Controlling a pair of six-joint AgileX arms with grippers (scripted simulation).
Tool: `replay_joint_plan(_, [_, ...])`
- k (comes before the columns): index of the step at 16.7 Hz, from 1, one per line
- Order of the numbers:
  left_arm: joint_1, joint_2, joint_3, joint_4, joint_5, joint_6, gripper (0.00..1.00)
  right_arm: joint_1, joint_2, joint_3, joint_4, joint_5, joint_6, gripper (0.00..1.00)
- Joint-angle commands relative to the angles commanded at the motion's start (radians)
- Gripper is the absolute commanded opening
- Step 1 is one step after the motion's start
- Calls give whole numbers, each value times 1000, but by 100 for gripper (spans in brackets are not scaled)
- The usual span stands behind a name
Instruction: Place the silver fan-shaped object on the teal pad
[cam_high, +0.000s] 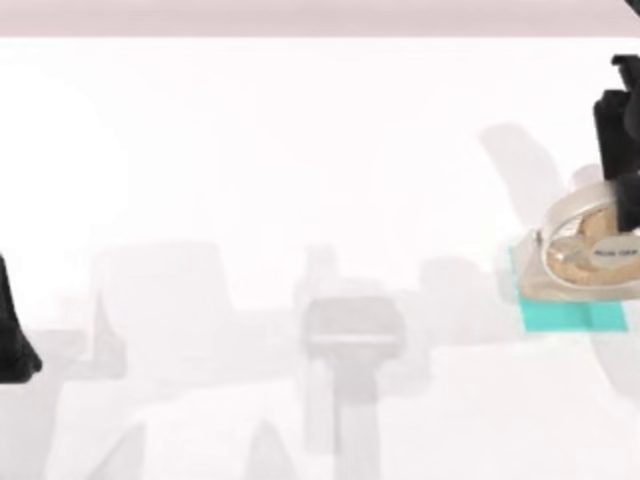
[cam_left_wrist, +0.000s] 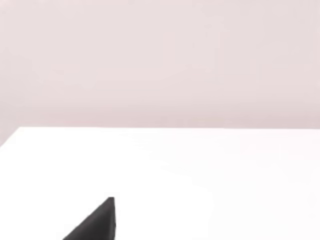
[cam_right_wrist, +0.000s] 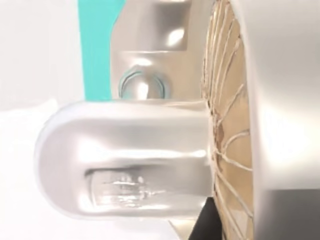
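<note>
Right hand (cam_high: 622, 200) seemingly clamps the silver fan-shaped object (cam_high: 585, 250) over the teal pad (cam_high: 570, 315).

Simulated bare white table (cam_high: 300, 150)

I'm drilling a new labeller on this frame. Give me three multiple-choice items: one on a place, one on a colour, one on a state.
1. Where is the silver fan-shaped object?
A. table's left edge
B. on the pad at the table's right
C. table's middle

2. What colour is the pad?
A. red
B. yellow
C. teal

3. What is the left arm doing?
A. parked at the left edge, away from the object
B. carrying the object
C. pressing on the pad

Answers: B, since the top view shows it over the pad by the right gripper; C, teal shows beside its base; A, it sits far left.
</note>
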Motion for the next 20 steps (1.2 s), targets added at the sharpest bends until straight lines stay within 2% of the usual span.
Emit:
replay_joint_plan(4, [0,0,0,0,0,0,100,5,5,-15,17,0,-1,0])
replay_joint_plan(9, [0,0,0,0,0,0,100,-2,13,-118,131,0,-2,0])
replay_joint_plan(13, [0,0,0,0,0,0,100,-2,13,-121,134,0,-2,0])
replay_joint_plan(20, [0,0,0,0,0,0,100,-2,13,-121,134,0,-2,53])
